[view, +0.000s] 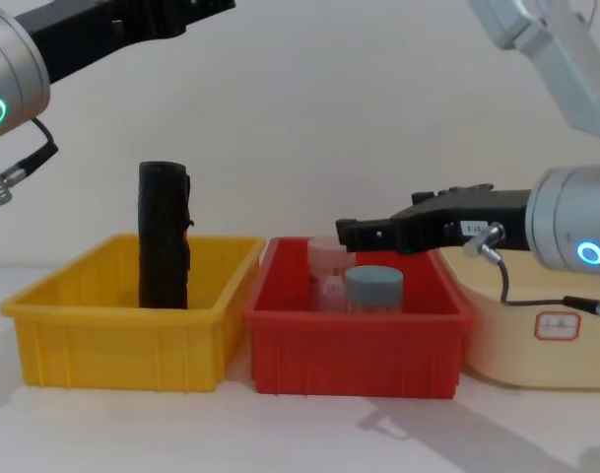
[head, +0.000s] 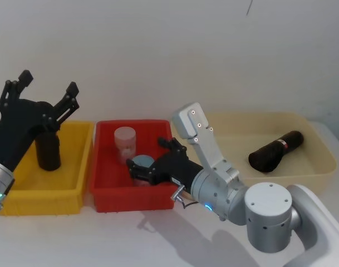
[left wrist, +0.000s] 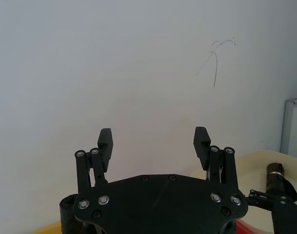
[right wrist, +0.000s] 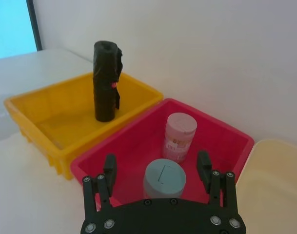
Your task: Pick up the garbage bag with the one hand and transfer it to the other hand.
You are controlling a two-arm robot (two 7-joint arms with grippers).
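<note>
Two spread grippers: left (head: 49,80), right (right wrist: 158,168) | wrinkled cylindrical garbage bag (head: 48,149) upright, yellow bin (head: 24,194)

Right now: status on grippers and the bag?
Left gripper open, raised above the garbage bag. Bag upright in yellow bin, untouched. Right gripper open over red bin. Nothing blocking.

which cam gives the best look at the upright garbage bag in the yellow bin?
Right wrist view: the garbage bag stands whole and unblocked in the yellow bin, its red-orange mark visible. Chest view shows it side-on, base hidden by the bin wall. In the head view the open left hand partly covers it. Left wrist view catches only its top.
</note>
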